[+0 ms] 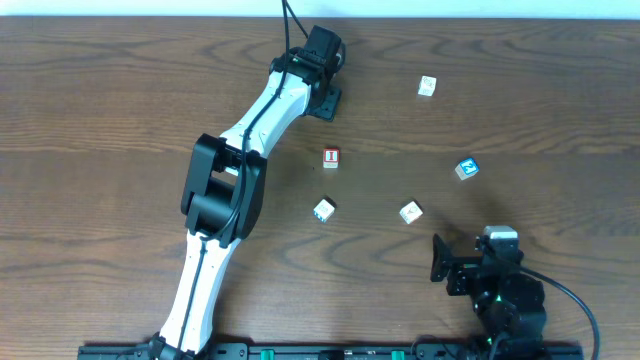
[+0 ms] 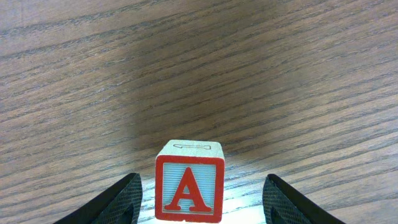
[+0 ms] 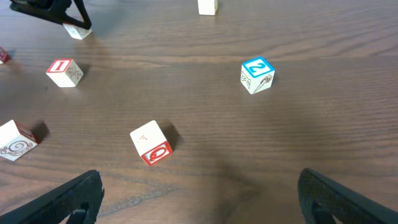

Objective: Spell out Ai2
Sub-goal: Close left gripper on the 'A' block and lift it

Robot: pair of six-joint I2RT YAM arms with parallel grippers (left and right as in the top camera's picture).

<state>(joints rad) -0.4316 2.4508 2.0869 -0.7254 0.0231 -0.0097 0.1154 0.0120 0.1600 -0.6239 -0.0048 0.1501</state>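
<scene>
A red-framed A block [image 2: 189,190] stands on the table between the open fingers of my left gripper [image 2: 202,183], with a gap on each side. In the overhead view the left gripper [image 1: 326,98] is at the far middle and hides that block. The red I block [image 1: 331,157] lies just nearer than it and also shows in the right wrist view [image 3: 64,72]. The blue 2 block [image 1: 465,168] lies at the right and also shows in the right wrist view [image 3: 257,74]. My right gripper [image 1: 440,258] is open and empty at the near right.
Four other blocks lie loose: one at the far right [image 1: 427,86], one near the middle [image 1: 323,209], one with a red face [image 1: 410,211] just ahead of the right gripper, also in the right wrist view [image 3: 151,142], and one at the upper left edge of that view. The left arm [image 1: 225,190] crosses the left half.
</scene>
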